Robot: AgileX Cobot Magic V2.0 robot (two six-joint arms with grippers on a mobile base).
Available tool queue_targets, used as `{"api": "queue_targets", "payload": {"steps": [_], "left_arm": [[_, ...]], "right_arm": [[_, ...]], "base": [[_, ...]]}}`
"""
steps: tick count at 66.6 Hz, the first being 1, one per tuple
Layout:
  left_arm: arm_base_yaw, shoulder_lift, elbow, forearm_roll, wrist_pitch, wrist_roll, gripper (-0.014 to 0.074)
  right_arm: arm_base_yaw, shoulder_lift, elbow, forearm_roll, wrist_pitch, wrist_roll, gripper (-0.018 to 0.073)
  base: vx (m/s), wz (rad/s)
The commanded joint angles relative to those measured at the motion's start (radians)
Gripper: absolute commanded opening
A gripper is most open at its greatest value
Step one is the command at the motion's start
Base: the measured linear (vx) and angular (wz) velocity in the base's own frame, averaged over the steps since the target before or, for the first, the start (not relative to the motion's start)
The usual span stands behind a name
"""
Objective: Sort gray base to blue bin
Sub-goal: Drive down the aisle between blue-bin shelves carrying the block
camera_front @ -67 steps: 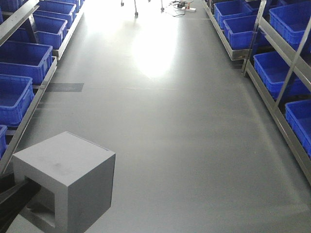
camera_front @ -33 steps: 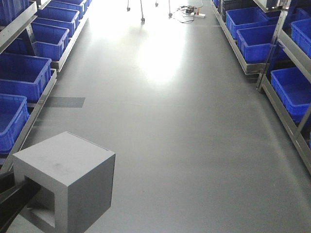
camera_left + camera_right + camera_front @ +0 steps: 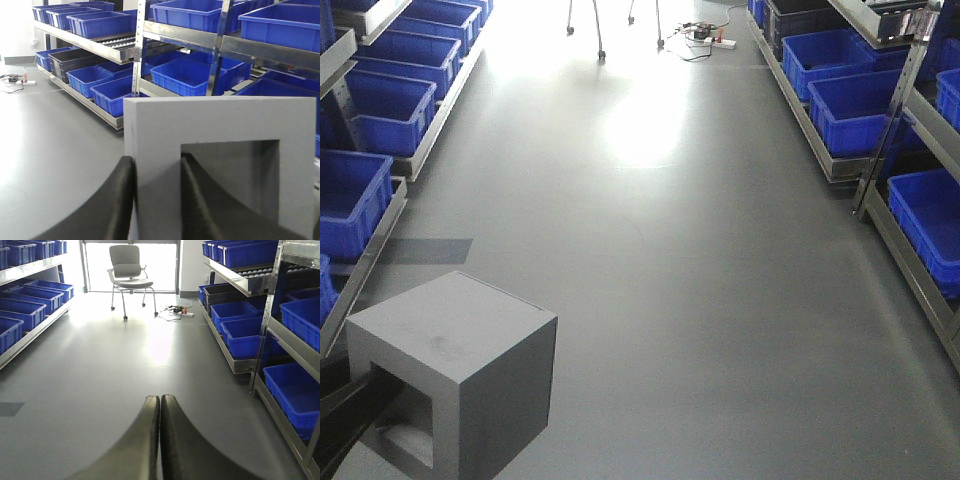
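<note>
Held the gray base (image 3: pixel 225 120) aloft in the left gripper (image 3: pixel 156 165), closed across a single side wall, one jaw outside that wall and the other inside the square recess. Carried it high over the floor (image 3: pixel 720 300), with most of the block hanging off to the right of the pinch. Judged it stiff and matte: not fragile, unlikely to crush or slide under pressure, and probably light for its bulk, being hollow. Judged the off-centre hold liable to let it swing about the jaws, so a firm squeeze low on that wall seemed wise. Faced steel racks (image 3: pixel 141 45) beyond and to the right of that gripper, with a blue bin (image 3: pixel 180 82) on a low shelf among many alike; could not tell which one was meant. Kept the right gripper (image 3: pixel 160 405) fully closed, jaws pressed together on nothing, pointed down the aisle with more bins to either side.
</note>
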Motion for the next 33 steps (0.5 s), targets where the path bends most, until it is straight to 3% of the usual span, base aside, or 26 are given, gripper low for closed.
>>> {"api": "queue_targets", "payload": {"steps": [1,33], "left_arm": [[-0.006,0.003,-0.034,-0.003,-0.112,-0.006,-0.0006],[-0.006,0.003,-0.034,-0.003,-0.112,-0.006,-0.0006]], "right_arm": [[0.002,0.010,0.017,-0.007,-0.079,-0.007,-0.0009],[0.002,0.010,0.017,-0.007,-0.079,-0.007,-0.0009]], "base": [[0.46,-0.11],[0.46,-0.07]]}}
